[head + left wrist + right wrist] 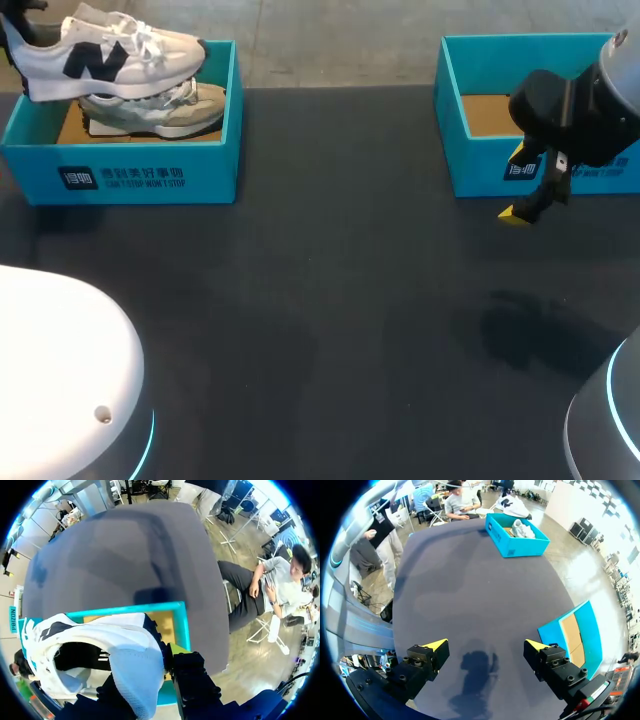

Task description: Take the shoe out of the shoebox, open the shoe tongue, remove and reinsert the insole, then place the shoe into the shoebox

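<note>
Clamping white shoe (110, 55) at heel in left gripper (150, 680), raised above shoebox (140, 175) upper left, likely clearing rim; leaving 2nd shoe (160, 110) inside; hovering right gripper (485, 650) wide, empty, upper right, probably free for tongue

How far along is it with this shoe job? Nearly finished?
Barely begun. The white shoe is raised above the left shoebox, gripped at its heel end by the left gripper, so taking it out is in hand. A second shoe lies in that box. The right gripper hangs open by the empty right shoebox. Left: opening the tongue, removing and refitting the insole, boxing the shoe.
</note>
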`<state>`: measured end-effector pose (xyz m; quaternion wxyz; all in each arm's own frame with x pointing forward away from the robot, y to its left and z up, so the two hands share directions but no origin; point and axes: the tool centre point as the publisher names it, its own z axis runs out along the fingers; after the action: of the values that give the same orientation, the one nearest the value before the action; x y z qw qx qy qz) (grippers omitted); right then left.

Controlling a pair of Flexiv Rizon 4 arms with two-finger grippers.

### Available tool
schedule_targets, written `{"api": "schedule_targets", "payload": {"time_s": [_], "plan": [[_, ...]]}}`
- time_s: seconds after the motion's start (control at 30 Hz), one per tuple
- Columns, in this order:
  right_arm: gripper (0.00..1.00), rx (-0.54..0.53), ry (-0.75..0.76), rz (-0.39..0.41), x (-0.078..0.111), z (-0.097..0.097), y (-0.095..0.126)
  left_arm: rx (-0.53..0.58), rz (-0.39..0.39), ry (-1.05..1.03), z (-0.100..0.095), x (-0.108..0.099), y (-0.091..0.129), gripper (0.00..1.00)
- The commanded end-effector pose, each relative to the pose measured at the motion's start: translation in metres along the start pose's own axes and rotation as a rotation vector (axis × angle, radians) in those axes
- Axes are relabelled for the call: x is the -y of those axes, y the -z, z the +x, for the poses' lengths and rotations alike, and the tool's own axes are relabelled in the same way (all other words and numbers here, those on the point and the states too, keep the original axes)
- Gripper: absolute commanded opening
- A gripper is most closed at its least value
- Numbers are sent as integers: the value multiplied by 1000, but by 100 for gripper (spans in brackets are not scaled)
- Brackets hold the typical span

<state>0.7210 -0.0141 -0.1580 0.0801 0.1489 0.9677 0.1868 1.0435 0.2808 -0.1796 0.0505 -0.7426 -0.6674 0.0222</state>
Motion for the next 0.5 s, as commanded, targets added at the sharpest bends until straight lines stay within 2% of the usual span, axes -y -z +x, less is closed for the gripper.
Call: {"api": "schedule_targets", "payload": {"time_s": [0.03, 0.23, 0.5], "plan": [[100, -1, -1, 3, -1, -1, -2, -24, -34, 13, -19, 26, 6, 0], [100, -1, -1, 3, -1, -1, -2, -28, -37, 27, -44, 50, 9, 0], [100, -1, -1, 3, -1, -1, -2, -33, -25, 42, -89, 80, 7, 0]]}}
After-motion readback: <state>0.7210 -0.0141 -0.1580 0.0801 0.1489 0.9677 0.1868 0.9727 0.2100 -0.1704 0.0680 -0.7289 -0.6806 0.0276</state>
